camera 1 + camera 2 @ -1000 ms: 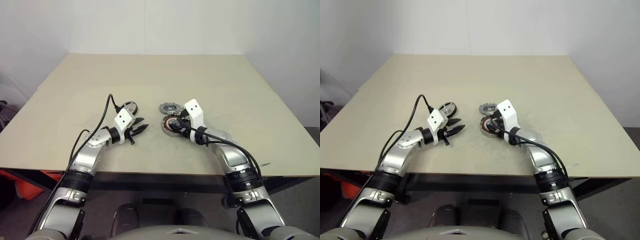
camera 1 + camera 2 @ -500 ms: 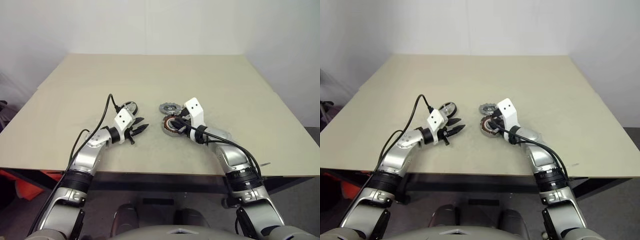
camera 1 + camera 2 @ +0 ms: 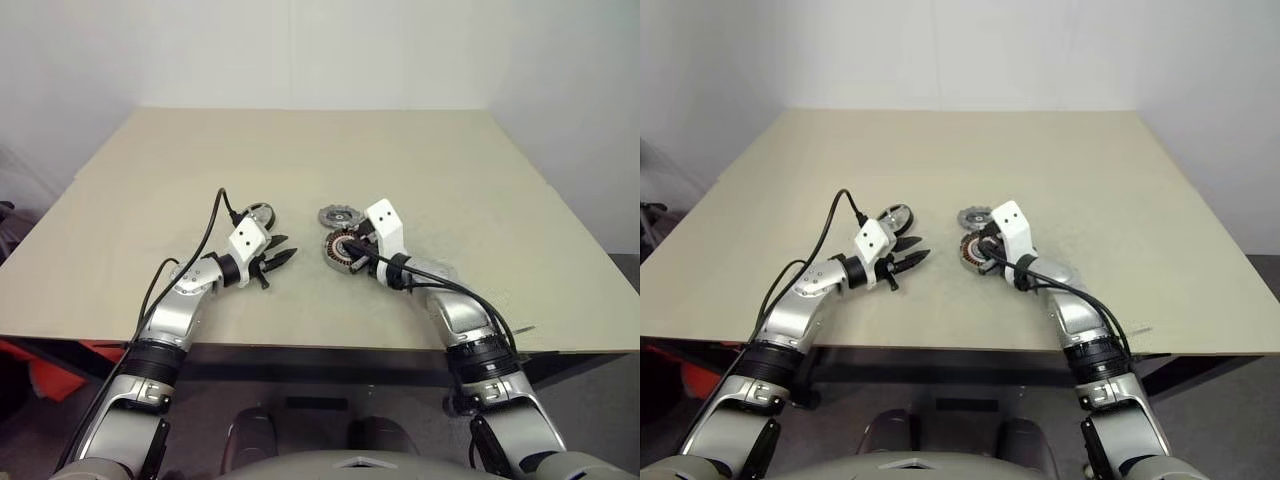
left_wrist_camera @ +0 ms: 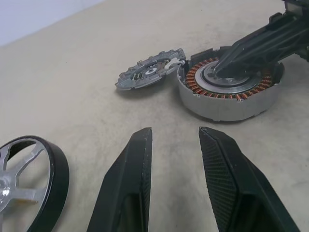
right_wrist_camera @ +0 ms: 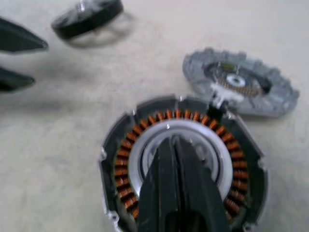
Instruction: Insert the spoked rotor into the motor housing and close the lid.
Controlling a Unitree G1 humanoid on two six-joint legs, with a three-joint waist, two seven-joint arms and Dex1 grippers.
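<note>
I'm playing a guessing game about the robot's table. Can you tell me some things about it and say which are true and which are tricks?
1. The silver wheel already sits inside the round motor cup. False: it lies on the table by the left gripper, apart from the cup.
2. The right gripper is shut, with its tips over the middle of the cup. True.
3. The grey lid covers the cup. False: it lies beside the cup, right at its rim, and the copper coils are showing.
4. The left gripper is open and holds nothing. True.
5. The lid has a notched edge. True.
</note>
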